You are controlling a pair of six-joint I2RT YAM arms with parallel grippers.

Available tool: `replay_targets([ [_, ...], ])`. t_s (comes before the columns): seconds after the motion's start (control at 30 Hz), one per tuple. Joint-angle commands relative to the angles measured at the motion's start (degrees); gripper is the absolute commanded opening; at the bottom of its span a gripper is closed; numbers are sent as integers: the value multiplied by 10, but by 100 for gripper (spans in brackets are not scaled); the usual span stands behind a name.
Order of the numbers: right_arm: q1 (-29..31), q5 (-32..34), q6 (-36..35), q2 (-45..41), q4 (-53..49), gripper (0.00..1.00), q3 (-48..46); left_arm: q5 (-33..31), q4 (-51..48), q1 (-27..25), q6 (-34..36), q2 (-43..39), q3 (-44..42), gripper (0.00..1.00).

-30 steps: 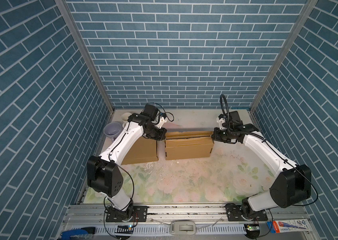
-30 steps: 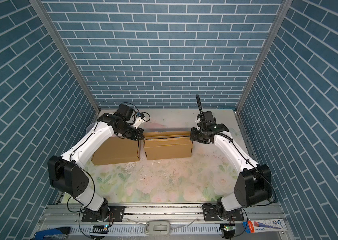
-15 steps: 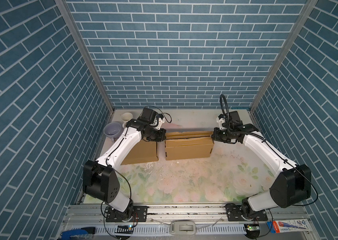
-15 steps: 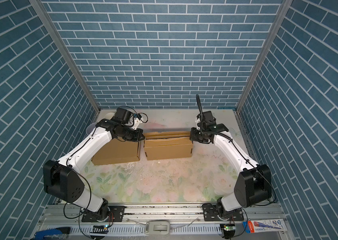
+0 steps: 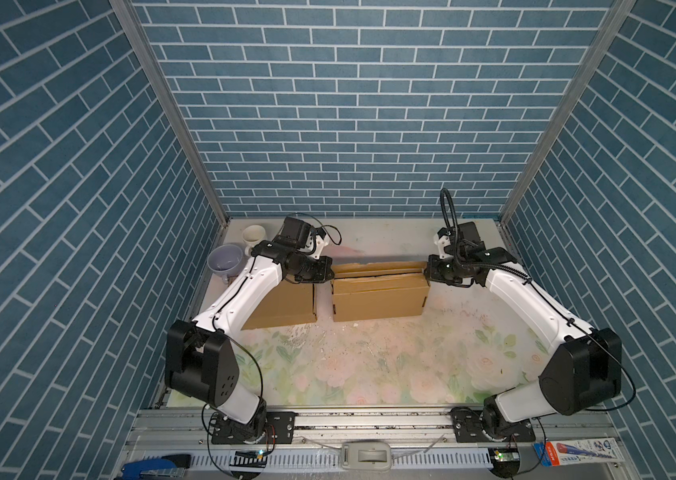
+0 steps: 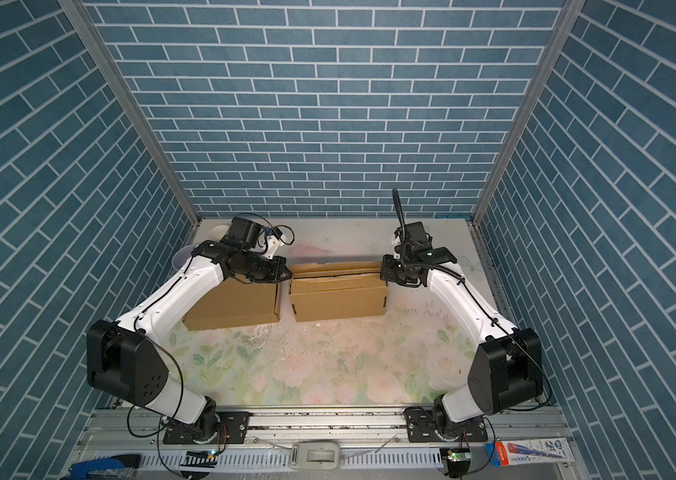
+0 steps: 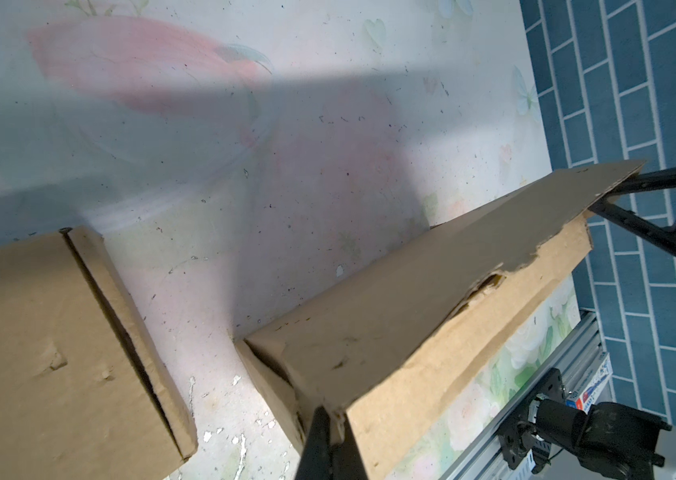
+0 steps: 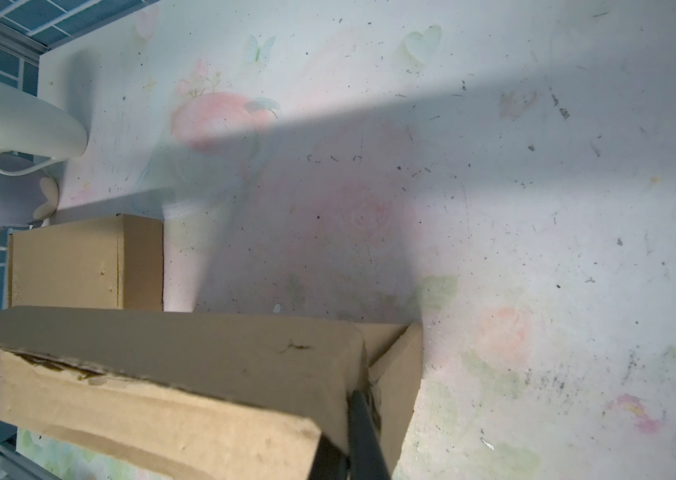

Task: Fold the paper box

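Two grippers pinch the paper box (image 5: pixel 378 299), which sits at the far middle of the floral table (image 5: pixel 369 374). The left gripper (image 5: pixel 329 274) is clamped tight on the left corner of its rear flap (image 5: pixel 378 266). The right gripper (image 5: pixel 427 271) is closed on the opposite corner. Just left stands a second cardboard box (image 5: pixel 286 309), with a white mug (image 5: pixel 254 237) and a lavender cup (image 5: pixel 225 258) beyond. Since a second ago the left arm has shifted slightly outward, uncovering more of the mug; box, flap and right arm look unchanged.
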Motion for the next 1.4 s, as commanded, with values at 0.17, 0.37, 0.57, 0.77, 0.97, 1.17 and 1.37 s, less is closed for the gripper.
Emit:
replay_targets([
  [0.17, 7, -9, 9, 18, -50, 0, -25, 54, -13, 8, 0, -5, -14, 0],
  [0.37, 7, -9, 9, 20, -51, 0, -21, 44, 14, 8, -8, -23, -63, 0],
  [0.57, 7, -12, 12, 19, -52, 0, -18, 31, 49, 8, -13, -26, -106, 0],
  [0.77, 8, -24, 21, 19, -43, 0, -20, 23, 73, 8, -34, -23, -122, 0],
  [0.97, 7, -26, 21, 21, -42, 0, -18, 23, 72, 7, -26, -29, -129, 0],
  [1.17, 8, -52, 26, 10, -45, 0, -4, 15, 95, 8, -28, -24, -166, 0],
  [1.37, 7, -69, 35, -3, -47, 3, 9, 8, 98, 7, -28, -21, -168, 0],
])
